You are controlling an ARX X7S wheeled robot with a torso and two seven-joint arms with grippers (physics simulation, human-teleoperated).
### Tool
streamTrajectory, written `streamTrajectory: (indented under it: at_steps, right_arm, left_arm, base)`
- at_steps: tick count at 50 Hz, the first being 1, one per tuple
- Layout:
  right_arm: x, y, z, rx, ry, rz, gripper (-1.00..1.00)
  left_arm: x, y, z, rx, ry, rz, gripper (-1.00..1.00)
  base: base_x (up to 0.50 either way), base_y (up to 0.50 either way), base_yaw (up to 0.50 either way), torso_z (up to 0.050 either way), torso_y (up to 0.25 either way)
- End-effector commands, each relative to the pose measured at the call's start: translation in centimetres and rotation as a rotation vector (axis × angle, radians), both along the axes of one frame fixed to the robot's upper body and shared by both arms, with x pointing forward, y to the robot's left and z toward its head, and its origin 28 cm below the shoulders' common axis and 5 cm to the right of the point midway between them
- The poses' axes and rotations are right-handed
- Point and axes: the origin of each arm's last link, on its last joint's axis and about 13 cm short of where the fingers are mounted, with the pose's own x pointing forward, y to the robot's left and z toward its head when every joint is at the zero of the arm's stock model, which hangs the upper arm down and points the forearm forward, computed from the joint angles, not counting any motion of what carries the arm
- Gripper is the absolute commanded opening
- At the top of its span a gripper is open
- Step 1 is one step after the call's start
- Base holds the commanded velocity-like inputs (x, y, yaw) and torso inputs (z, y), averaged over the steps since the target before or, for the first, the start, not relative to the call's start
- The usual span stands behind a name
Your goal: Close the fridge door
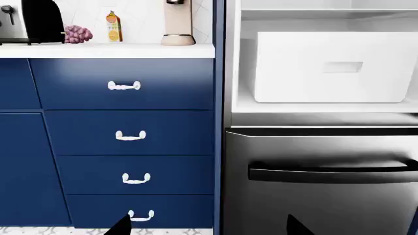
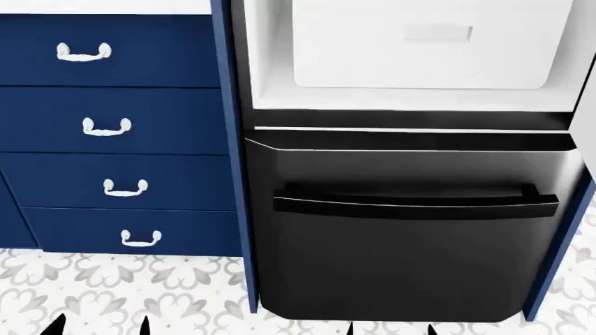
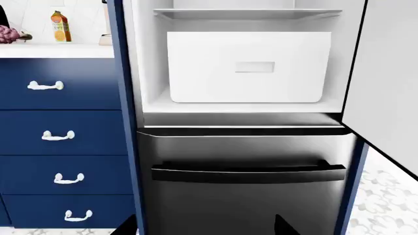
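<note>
From the left wrist view, the left hand shows only as two dark fingertips spread well apart at the frame's edge, with nothing between them; ahead of it lie the blue drawer stack under the white counter, the open fridge compartment with its white bin, and the black lower drawer front. The fridge door itself does not appear here, so this arm has nothing of the task's thing in sight. The head view looks down on the same drawers and lower drawer front; four small dark tips at the lower edge are probably the two hands, held low and apart, and only a pale sliver at the far right edge hints at the fridge door. The right wrist view is the one that settles it: the right hand, likewise spread and holding nothing, faces the open compartment, and the fridge door stands swung open on the robot's right, its white inner lining towards the camera, its long axis upright. I judge the right arm the nearer, and the push must come from outside that panel, leftward. The door's handle is hidden in every view.
</note>
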Motion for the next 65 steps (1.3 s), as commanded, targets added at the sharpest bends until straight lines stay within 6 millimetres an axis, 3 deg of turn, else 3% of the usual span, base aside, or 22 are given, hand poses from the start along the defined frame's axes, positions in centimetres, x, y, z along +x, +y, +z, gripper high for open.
streamTrajectory:
  at_steps: [1, 20, 27, 38, 65]
  right_arm:
    - [-0.03, 0.0, 0.0, 0.0, 0.0, 0.0, 1.0]
    - [0.35, -0.06, -0.33, -0.086, 0.01, 0.001, 1.0]
    - [0.2, 0.03, -0.33, -0.092, 0.026, -0.005, 1.0]
    - [-0.06, -0.01, 0.14, -0.019, -0.016, 0.018, 1.0]
    - [0.12, -0.06, 0.02, 0.019, 0.011, 0.007, 1.0]
  left_arm:
    - [0.0, -0.03, 0.0, 0.0, 0.0, 0.0, 1.0]
    - [0.73, -0.27, 0.23, -0.015, 0.002, -0.013, 1.0]
    - [0.51, -0.19, 0.3, -0.022, 0.003, -0.017, 1.0]
    - [0.43, -0.15, 0.41, -0.026, 0.001, -0.017, 1.0]
    - [0.53, -0.13, 0.61, -0.038, -0.011, -0.019, 1.0]
  base:
    - [0.0, 0.0, 0.0, 0.0, 0.0]
    - [0.0, 0.0, 0.0, 0.0, 0.0]
    - [-0.47, 0.0, 0.0, 0.0, 0.0]
    - [-0.22, 0.0, 0.0, 0.0, 0.0]
    - [-0.01, -0.5, 0.0, 0.0, 0.0]
